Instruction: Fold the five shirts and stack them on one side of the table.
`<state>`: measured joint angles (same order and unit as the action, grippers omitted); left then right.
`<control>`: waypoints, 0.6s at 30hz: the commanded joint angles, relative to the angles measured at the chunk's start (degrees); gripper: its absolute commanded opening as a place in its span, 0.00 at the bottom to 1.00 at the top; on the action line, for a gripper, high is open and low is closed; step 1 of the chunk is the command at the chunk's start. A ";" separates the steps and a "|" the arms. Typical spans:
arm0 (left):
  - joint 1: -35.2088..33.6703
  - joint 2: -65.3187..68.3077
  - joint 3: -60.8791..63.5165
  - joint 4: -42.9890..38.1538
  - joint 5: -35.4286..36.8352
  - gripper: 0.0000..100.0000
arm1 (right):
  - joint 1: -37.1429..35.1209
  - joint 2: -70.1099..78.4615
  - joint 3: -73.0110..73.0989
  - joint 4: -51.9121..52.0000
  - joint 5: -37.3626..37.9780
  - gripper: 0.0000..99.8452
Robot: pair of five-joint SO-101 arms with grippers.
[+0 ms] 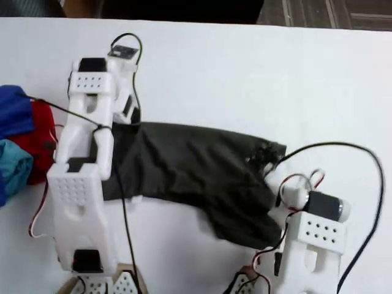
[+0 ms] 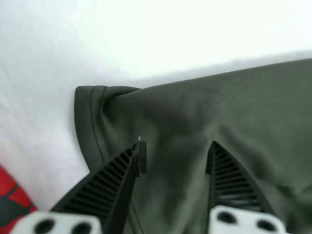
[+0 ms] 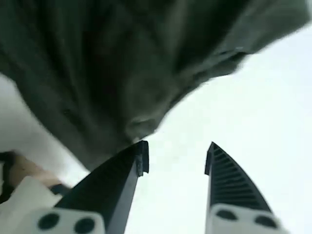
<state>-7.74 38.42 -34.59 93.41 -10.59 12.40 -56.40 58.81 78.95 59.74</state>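
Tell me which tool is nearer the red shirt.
Left. The left tool hangs open over the corner of the dark shirt that lies nearest the red shirt. The right tool is open at the dark shirt's opposite end, farther away.

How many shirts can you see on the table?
4. The dark shirt lies in the middle; the blue shirt, red shirt and teal shirt are bunched at the high view's left edge. Others may be hidden there.
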 commanded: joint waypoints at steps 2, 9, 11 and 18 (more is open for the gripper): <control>0.00 -0.44 -1.98 0.53 0.35 0.23 | 0.31 1.36 -8.35 -10.33 -10.20 0.20; 0.09 -0.44 -1.98 0.35 0.35 0.23 | -6.20 33.71 -19.60 -19.47 -20.57 0.20; 0.09 -0.44 -1.98 0.35 0.35 0.23 | -7.08 45.05 -27.52 -18.33 -23.65 0.20; 0.00 -0.44 -1.98 0.53 0.26 0.23 | -7.34 75.74 -57.14 -2.42 -30.77 0.20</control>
<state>-7.74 38.42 -34.59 93.41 -10.59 5.19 8.40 14.68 70.24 30.99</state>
